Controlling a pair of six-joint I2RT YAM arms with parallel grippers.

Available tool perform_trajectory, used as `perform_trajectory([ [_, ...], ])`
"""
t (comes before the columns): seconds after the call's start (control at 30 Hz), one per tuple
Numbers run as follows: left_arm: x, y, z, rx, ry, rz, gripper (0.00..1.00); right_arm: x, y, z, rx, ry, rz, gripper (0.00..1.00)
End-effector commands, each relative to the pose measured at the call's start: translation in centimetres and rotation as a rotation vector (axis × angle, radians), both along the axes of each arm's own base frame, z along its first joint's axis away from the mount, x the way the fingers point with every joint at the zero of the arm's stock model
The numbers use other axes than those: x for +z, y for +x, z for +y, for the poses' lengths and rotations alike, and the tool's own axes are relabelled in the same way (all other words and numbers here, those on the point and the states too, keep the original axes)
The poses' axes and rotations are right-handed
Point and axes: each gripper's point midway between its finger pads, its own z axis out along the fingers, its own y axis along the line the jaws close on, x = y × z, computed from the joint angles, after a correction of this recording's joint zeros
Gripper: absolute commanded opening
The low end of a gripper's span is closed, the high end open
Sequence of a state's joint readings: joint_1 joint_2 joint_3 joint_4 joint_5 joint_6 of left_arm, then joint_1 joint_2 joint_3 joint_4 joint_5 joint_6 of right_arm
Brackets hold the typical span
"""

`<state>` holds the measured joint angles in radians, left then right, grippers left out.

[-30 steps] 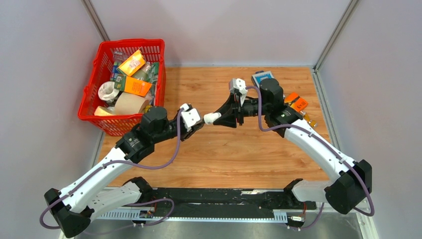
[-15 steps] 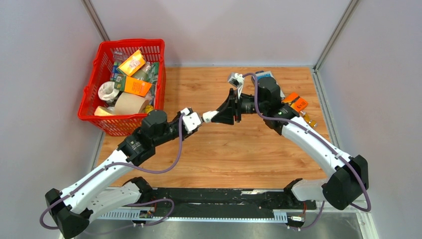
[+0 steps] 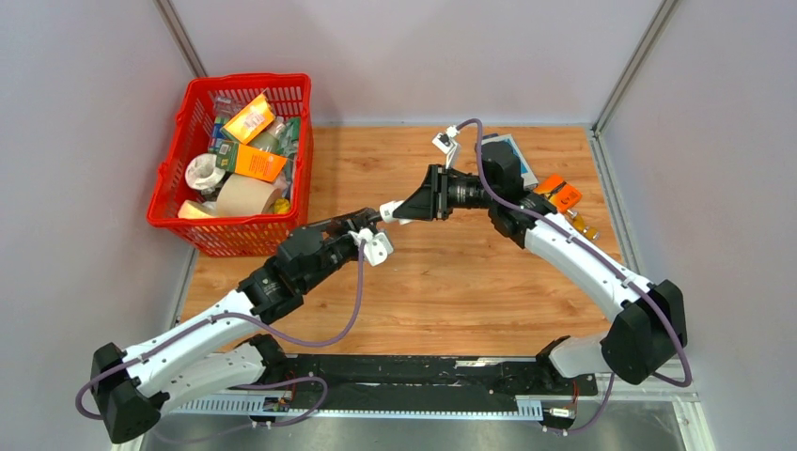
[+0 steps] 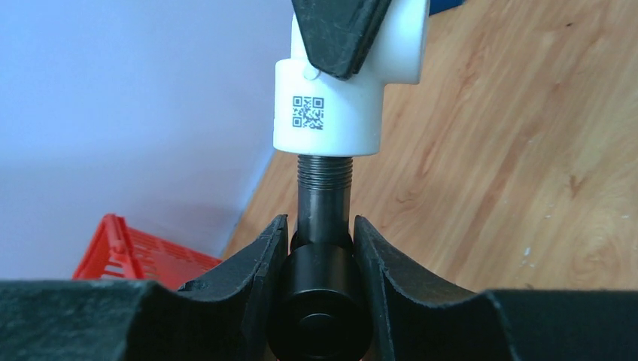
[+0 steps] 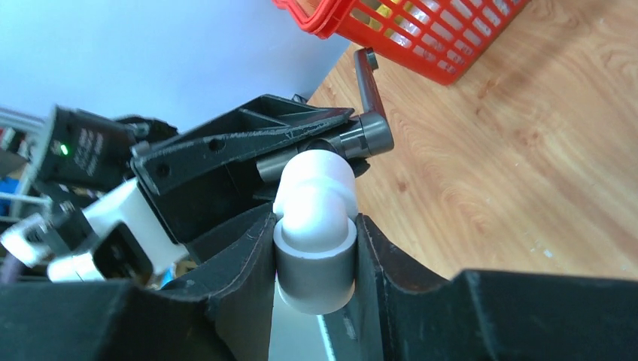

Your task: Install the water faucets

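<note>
The dark metal faucet (image 4: pixel 323 214) is clamped between the fingers of my left gripper (image 4: pixel 320 229), which is shut on its body. Its threaded end enters the white elbow fitting (image 4: pixel 331 113), which carries a QR code. My right gripper (image 5: pixel 314 226) is shut on the other end of that elbow (image 5: pixel 316 199). The faucet's lever handle (image 5: pixel 369 135) sticks out beside the elbow. From above, both grippers meet tip to tip over the middle of the table, left gripper (image 3: pixel 369 223) and right gripper (image 3: pixel 402 209), with the elbow (image 3: pixel 389 214) between them.
A red basket (image 3: pixel 169 178) full of assorted items stands at the back left, close to the left arm's wrist. A blue box (image 3: pixel 515 150) and an orange item (image 3: pixel 561 194) lie at the back right behind the right arm. Grey walls enclose the wooden table (image 3: pixel 451 282).
The left wrist has rolled, swinging its camera mount toward the front of the table. The right wrist has also rolled. The joined parts shifted slightly back.
</note>
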<state>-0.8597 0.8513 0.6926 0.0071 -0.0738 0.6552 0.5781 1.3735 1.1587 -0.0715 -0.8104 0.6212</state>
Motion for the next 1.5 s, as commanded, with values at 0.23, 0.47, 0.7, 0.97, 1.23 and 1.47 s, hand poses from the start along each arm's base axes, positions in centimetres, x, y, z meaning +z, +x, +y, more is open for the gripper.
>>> perform_trajectory([
  [0.23,9.7,-3.5,-4.3,-0.073,-0.166,-0.594,0.00,-0.7,0.8,1.4,-0.143,0.047,0.471,0.00],
  [0.47,8.5,-3.7,-4.5,-0.027,-0.126,-0.690,0.00,-1.5,0.7,0.9,-0.206,0.054,0.574,0.03],
  [0.7,7.1,-3.6,-4.5,-0.039,-0.168,-0.568,0.00,1.5,1.5,-0.2,-0.231,0.094,0.404,0.32],
  [0.97,5.5,-3.5,-4.5,-0.042,-0.170,-0.490,0.00,3.2,2.4,-1.6,-0.237,0.116,0.323,0.64],
  [1.23,3.0,-2.7,-5.2,-0.057,-0.146,-0.283,0.00,5.2,3.3,-3.7,-0.236,0.114,0.099,1.00],
  [1.47,1.4,-2.1,-5.1,-0.190,-0.165,0.074,0.00,6.6,3.4,-7.0,-0.247,-0.009,-0.498,1.00],
])
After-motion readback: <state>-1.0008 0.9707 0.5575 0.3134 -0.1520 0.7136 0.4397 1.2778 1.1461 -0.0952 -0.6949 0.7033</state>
